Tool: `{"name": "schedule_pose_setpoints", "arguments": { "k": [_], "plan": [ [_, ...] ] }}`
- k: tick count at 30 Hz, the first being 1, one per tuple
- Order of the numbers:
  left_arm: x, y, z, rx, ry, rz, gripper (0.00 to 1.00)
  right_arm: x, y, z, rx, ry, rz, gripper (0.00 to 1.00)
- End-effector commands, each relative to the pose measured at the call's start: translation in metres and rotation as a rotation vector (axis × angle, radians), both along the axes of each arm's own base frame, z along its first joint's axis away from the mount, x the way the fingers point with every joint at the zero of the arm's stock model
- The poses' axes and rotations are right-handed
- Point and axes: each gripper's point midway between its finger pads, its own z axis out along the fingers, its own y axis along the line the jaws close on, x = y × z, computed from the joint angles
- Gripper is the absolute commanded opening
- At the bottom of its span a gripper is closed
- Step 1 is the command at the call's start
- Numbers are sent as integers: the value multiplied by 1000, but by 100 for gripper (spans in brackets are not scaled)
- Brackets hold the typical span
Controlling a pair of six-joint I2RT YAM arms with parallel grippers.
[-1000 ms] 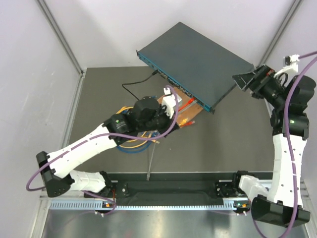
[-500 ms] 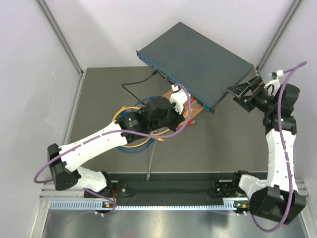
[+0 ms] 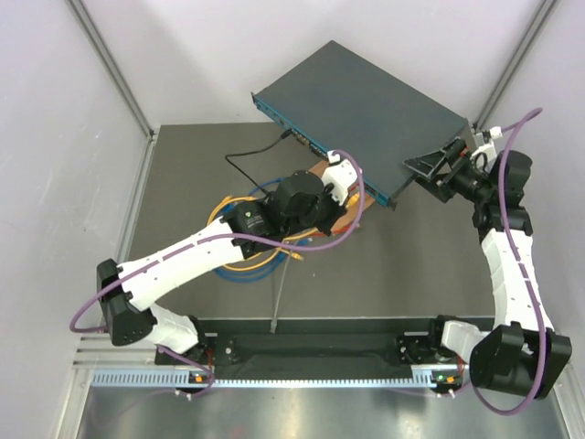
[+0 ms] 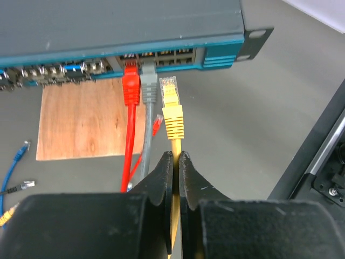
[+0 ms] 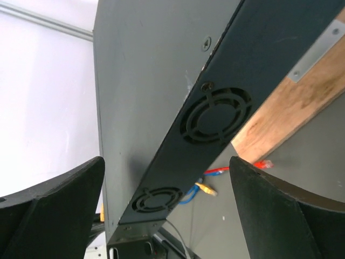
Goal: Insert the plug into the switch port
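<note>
The switch (image 3: 361, 108) is a wide dark teal-grey box at the back, with its socket row (image 4: 161, 55) facing my left gripper. My left gripper (image 4: 176, 157) is shut on a yellow cable just behind its yellow plug (image 4: 171, 108). The plug tip sits just short of the sockets, beside a red plug (image 4: 130, 86) and a grey plug (image 4: 149, 86) that sit in ports. My right gripper (image 3: 428, 168) is open and spans the switch's right side wall with two fan grilles (image 5: 218, 114); I cannot tell if its fingers (image 5: 280, 216) touch it.
A brown wooden board (image 4: 86, 124) lies under the switch's front edge. Loose blue and yellow cables (image 3: 242, 265) coil on the dark mat under my left arm. A black cable (image 3: 251, 160) runs to the switch's left end. White walls stand close around.
My left gripper has moved right and toward the switch front with the yellow plug. My right gripper has swung left and down to the switch's right side.
</note>
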Motion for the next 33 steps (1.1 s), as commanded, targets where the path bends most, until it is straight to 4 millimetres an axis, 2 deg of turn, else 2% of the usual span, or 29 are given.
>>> {"name": "schedule_pose_setpoints", "arguments": {
  "k": [1,4,7,10,11,14,17,24,28,33],
  "plan": [
    [7,-12,29,-61,-67,-12,0,7,8,13,1,-82,19,95],
    [8,-14,25,-45,-67,-16,0,9,11,12,21,-89,30,92],
    [11,-15,19,-22,-61,-9,0,11,14,11,48,-94,51,84],
    [15,-17,17,-10,-62,3,0,11,14,9,51,-93,49,72],
    [15,-19,17,-10,-61,0,0,11,14,8,51,-92,52,64],
    [19,-21,20,-11,-66,10,0,11,14,6,46,-89,52,50],
    [22,-23,27,-21,-78,18,0,12,13,2,37,-78,52,36],
    [27,-27,21,10,-71,28,0,11,13,-1,31,-71,53,15],
    [30,-26,15,32,-65,44,0,11,14,0,30,-71,58,0],
    [33,-23,15,38,-71,63,0,11,13,1,27,-75,57,0]
  ]
}}
